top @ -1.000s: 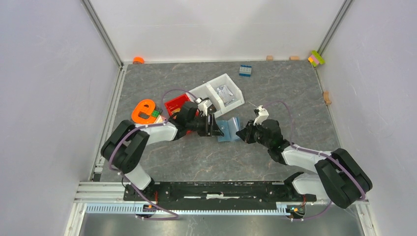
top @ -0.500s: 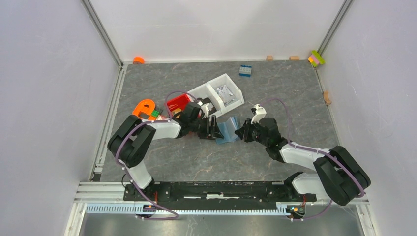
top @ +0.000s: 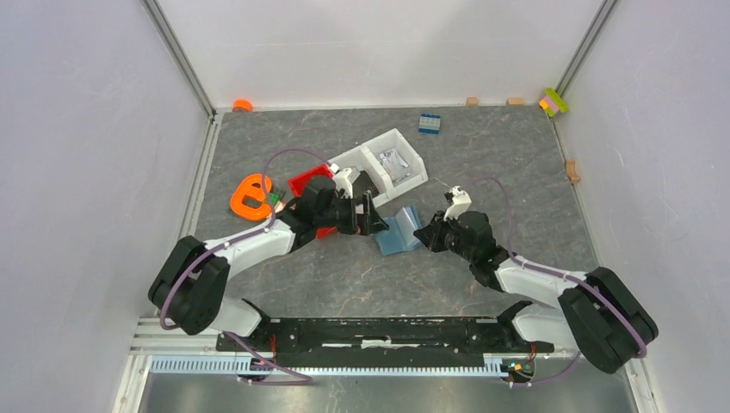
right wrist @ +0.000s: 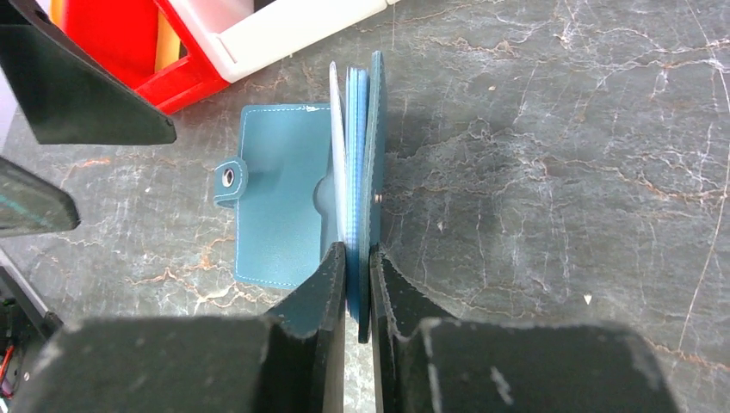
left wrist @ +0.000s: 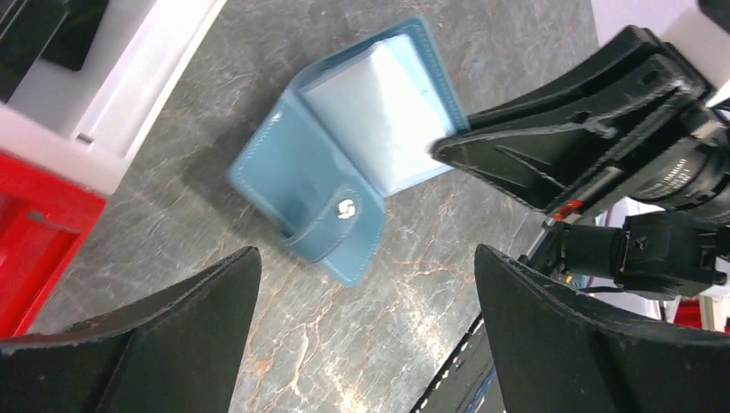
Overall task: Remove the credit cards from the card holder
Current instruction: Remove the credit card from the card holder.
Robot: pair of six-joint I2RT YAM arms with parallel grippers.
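Observation:
The teal card holder (top: 398, 234) lies open on the table between the two grippers. In the left wrist view its snap-flap half (left wrist: 314, 185) lies flat and its pale light-blue sleeves (left wrist: 387, 112) stand up. My right gripper (right wrist: 357, 254) is shut on the upright half of the card holder (right wrist: 284, 189), pinching the sleeves and the cover at their near edge; it also shows in the top view (top: 423, 237). My left gripper (left wrist: 366, 284) is wide open and empty, just left of the holder (top: 368, 217). No tan credit cards show.
A red bin (top: 312, 182) and a white two-part bin (top: 383, 163) stand just behind the left gripper. An orange object (top: 251, 196) lies to the left. A small blue brick (top: 429, 123) and small blocks (top: 553, 101) lie at the back.
My left gripper has moved up a little from the card holder and its arm has swung out to the left. The right gripper has stayed shut on the holder.

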